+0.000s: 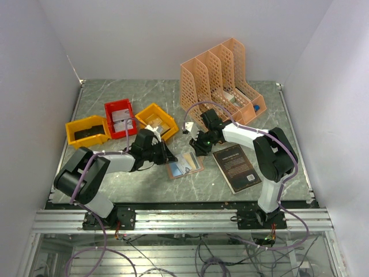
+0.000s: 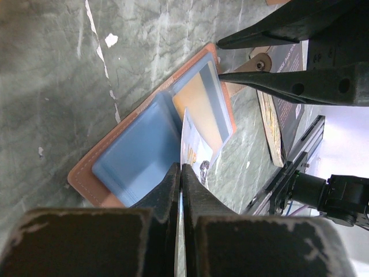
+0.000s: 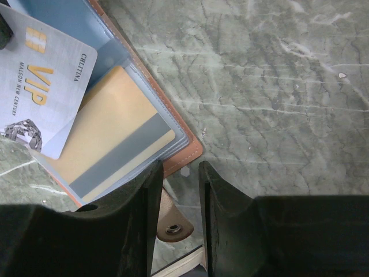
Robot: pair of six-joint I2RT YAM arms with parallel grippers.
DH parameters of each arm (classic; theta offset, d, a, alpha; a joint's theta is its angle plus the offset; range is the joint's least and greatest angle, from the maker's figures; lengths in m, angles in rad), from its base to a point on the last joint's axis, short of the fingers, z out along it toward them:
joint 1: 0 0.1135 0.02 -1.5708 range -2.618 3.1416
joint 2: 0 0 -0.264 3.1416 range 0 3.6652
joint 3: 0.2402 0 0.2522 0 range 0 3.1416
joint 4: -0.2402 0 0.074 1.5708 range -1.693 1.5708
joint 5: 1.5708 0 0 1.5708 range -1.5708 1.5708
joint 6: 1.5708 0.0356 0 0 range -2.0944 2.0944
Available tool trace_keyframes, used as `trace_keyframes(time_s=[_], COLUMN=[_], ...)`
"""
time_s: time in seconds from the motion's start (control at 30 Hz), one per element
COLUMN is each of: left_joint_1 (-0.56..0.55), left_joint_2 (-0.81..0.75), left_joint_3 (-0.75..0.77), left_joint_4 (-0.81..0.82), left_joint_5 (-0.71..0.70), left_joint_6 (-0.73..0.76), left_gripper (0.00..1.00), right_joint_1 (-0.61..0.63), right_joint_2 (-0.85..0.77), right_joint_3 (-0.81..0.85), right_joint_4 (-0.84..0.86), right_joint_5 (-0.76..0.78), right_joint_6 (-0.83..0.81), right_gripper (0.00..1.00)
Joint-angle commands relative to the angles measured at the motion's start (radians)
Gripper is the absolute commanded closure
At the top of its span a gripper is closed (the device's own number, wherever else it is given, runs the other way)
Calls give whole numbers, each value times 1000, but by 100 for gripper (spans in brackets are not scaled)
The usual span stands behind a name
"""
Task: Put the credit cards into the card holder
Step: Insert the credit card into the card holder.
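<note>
Card holder point(image 1: 184, 165): lies spread open and flat on the table point(image 1: 144, 95), just left of the black book point(image 1: 236, 167). Carries one tan card with a grey stripe point(image 3: 115, 138), already seated in the clear pocket on the half nearer the book. Left to do, judging by this: the pale grey VIP card point(image 3: 40, 86), slanting over the holder's middle, left of the book, not yet in any pocket. Left gripper point(image 2: 181, 173): clamped tight on that card's edge, card held thin-side on. Right gripper point(image 3: 181, 173): stands at the holder's book-side edge, jaws a little apart, astride the snap tab point(image 3: 173, 228); cannot tell whether pinching it. No further cards made out.
</note>
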Motion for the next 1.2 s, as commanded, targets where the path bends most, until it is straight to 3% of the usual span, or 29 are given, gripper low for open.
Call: trace_keyframes(time_s=[0.0, 0.33, 1.17], left_joint_1=[-20, -25, -41], left_joint_2=[8, -19, 49], left_joint_3=[-16, 1, 58], left_joint_4=[14, -90, -140], left_joint_5=[-46, -92, -101], left_joint_6=[-22, -44, -63], left_gripper=[93, 93, 93], right_joint_1=[17, 18, 29], right_joint_2=[40, 38, 44], right_joint_3=[-10, -10, -12], right_joint_4=[-41, -41, -38], right_joint_5=[-10, -11, -16], right_joint_6=[-5, -7, -1], right_gripper=[68, 68, 68])
